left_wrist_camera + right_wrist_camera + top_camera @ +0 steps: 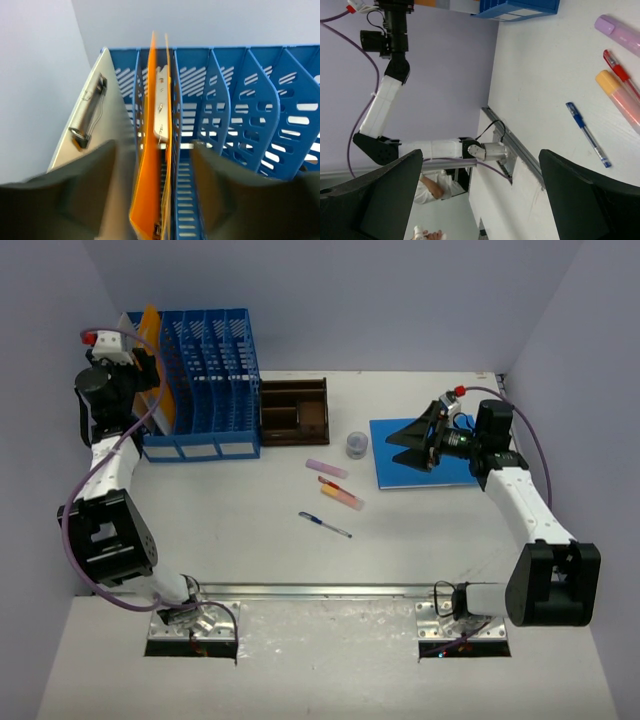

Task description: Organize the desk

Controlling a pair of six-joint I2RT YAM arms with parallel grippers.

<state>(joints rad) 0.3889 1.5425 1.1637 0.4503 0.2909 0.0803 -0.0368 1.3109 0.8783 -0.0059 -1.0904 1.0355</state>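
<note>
Right claw (412,440) hangs wide open, turned sideways, over a flat blue book (452,472) on the matte off-white desk (230,530). A slim pen (326,525) lies slantwise to its left, nearer this arm. Left claw (162,150), fingers parted, straddles a thin orange folder (151,100) upright in the mesh rack (240,100).

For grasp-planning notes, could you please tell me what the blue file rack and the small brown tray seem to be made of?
Blue file rack: probably moulded plastic, slightly glossy; uniform colour, slotted walls. Small brown tray: seemingly dark wood, matte; grain too small to confirm.
</note>
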